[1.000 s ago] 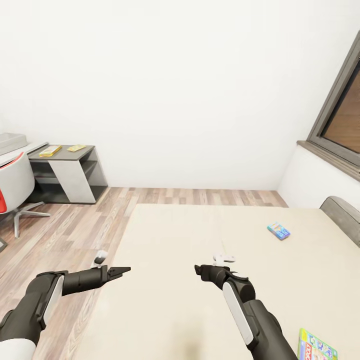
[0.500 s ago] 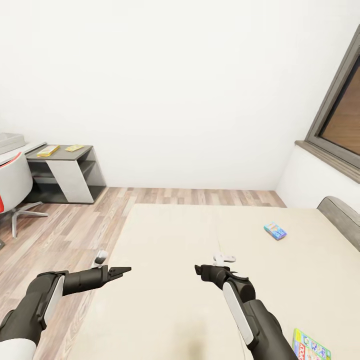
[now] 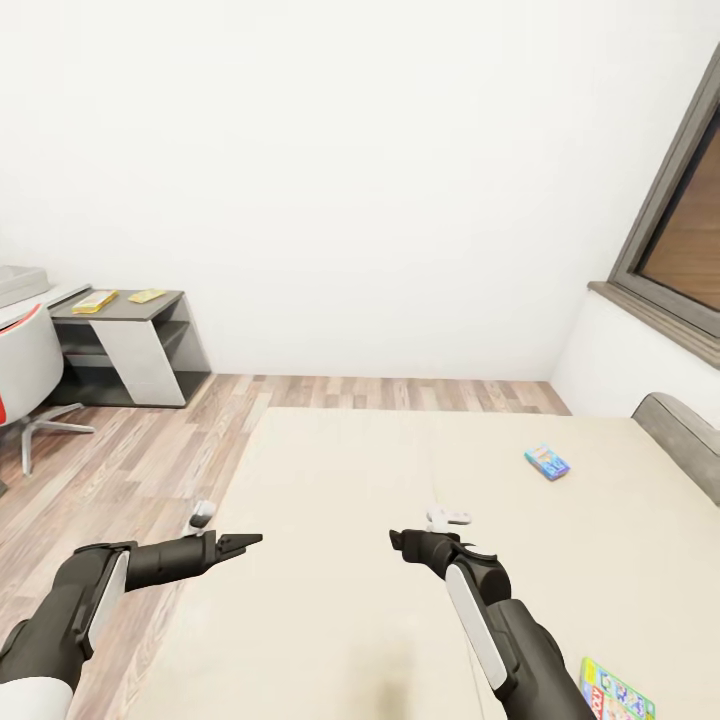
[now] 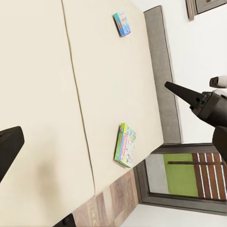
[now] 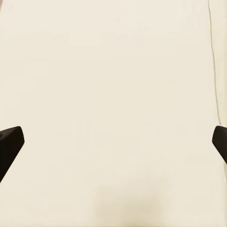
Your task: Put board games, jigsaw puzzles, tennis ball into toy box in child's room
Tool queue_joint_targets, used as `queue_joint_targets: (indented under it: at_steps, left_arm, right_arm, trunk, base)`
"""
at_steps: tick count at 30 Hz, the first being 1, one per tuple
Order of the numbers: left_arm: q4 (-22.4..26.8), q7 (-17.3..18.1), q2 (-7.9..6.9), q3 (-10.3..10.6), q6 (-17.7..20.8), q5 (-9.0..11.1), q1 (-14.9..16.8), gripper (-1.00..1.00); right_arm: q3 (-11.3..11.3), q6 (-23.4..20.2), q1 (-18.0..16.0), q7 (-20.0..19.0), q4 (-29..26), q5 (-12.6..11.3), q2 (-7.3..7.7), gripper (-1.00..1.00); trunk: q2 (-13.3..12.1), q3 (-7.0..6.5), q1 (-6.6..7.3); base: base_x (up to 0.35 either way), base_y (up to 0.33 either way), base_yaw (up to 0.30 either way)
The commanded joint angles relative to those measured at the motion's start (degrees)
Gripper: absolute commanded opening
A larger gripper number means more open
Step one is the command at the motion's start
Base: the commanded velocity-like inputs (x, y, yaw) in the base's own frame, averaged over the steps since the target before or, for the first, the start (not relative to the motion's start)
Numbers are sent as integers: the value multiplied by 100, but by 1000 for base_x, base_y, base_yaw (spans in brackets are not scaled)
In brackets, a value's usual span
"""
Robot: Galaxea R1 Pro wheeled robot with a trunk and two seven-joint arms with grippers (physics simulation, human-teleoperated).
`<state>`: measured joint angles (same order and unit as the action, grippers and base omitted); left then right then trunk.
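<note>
Two board games lie on the beige bed [image 3: 330, 470]: a small blue one [image 3: 546, 462] near the grey headboard [image 3: 680, 425], and a green, brightly printed one [image 3: 612, 695] at the near right edge. Both also show in the left wrist view, blue [image 4: 121, 23] and green [image 4: 125, 145]. My left gripper [image 3: 245, 541] hovers open over the bed's left edge. Over the mattress middle my right gripper [image 3: 398, 541] is open and empty, its fingertips [image 5: 9, 142] far apart. At the far left is the table [image 3: 120, 310] with two flat yellow boxes [image 3: 96, 301] and the toy box's light grey corner [image 3: 20, 285].
A red-and-white chair [image 3: 25, 370] stands before the table at the left edge. Wood-plank floor [image 3: 150, 450] runs between table and bed. A white wall closes the back, and a dark-framed window [image 3: 680, 230] with a sill is at the right.
The whole view has shifted slightly: bed, board games and table sit a little further left and the green game lower. Both arms hold the same pose.
</note>
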<state>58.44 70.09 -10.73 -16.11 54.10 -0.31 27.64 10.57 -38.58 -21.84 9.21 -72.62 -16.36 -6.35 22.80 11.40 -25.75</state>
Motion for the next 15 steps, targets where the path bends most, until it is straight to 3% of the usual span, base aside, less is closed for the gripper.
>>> queue_joint_targets:
  at_steps: [1, 15]
  left_arm:
    - [1, 23, 0, -6, 57, -4, 5, 100]
    - [4, 23, 8, -6, 57, -4, 5, 100]
  right_arm:
    - [7, -18, -5, 54, -7, -60, 1, 100]
    - [7, -18, -5, 54, -7, -60, 2, 100]
  trunk:
    - [12, 12, -3]
    - [12, 12, -3]
  base:
    - [0, -18, 0]
    - [0, -55, 0]
